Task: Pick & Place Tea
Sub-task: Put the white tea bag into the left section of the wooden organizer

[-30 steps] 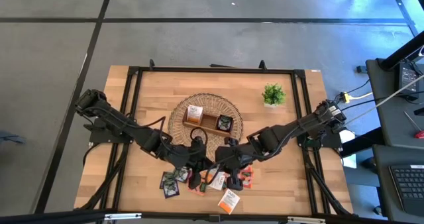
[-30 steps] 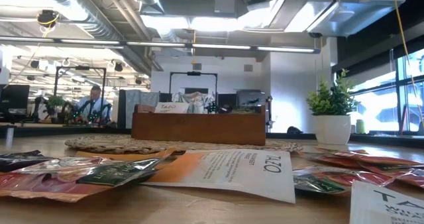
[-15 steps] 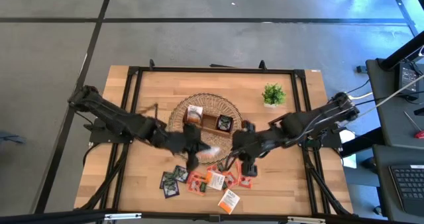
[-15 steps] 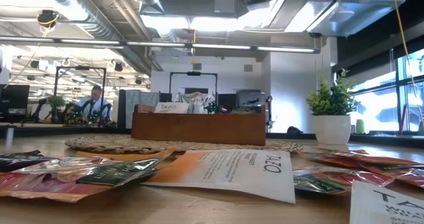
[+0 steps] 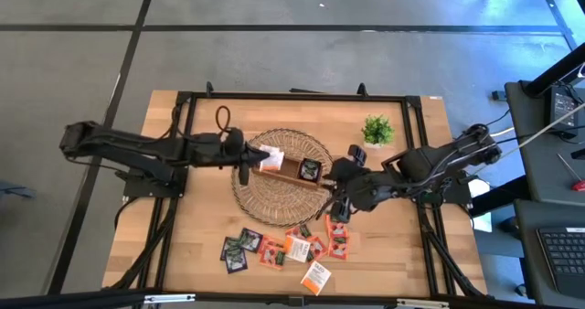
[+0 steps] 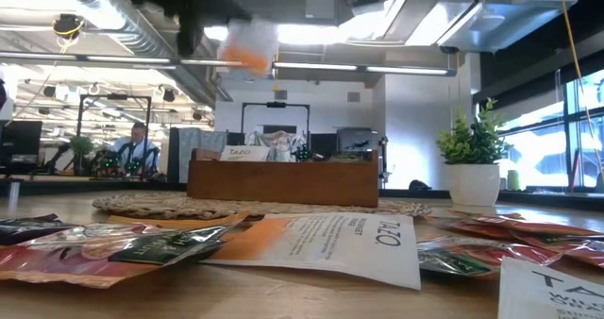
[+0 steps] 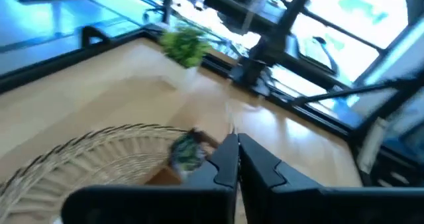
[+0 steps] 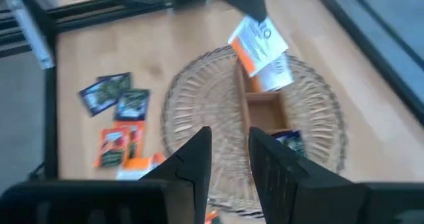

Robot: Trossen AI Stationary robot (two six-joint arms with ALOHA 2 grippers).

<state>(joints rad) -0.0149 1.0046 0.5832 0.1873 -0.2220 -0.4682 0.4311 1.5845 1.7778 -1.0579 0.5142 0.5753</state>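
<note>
My left gripper [image 5: 249, 154] is shut on a white-and-orange tea sachet [image 5: 271, 158] above the left end of the brown wooden tray [image 5: 294, 171]. The tray sits on a round woven basket [image 5: 274, 199]. It holds a white sachet [image 8: 275, 75] in its left compartment and a dark one [image 5: 311, 169] in its right. My right gripper [image 5: 338, 204] hovers open over the basket's right side, holding nothing. Several more sachets [image 5: 288, 248], dark, red and orange, lie flat near the table's near edge. My left gripper pinches the white-and-orange sachet by its upper edge [image 8: 250, 24] between the two fingers, coming from the table's left. The sachet is lifted clear and hangs tilted below the fingers [image 6: 247, 45], over the tray's left compartment.
A small green potted plant [image 5: 377, 131] stands near the table's far right corner. A black frame [image 5: 187, 103] rims the table. Bare wood lies left of the basket [image 5: 196, 218]. The low view shows a person at a desk far behind the table.
My left gripper has swung from above the pile of sachets at the near edge toward the far left, carrying the white-and-orange sachet clear of the table to above the tray. My right gripper has risen higher from above the pile and moved toward the far side.
</note>
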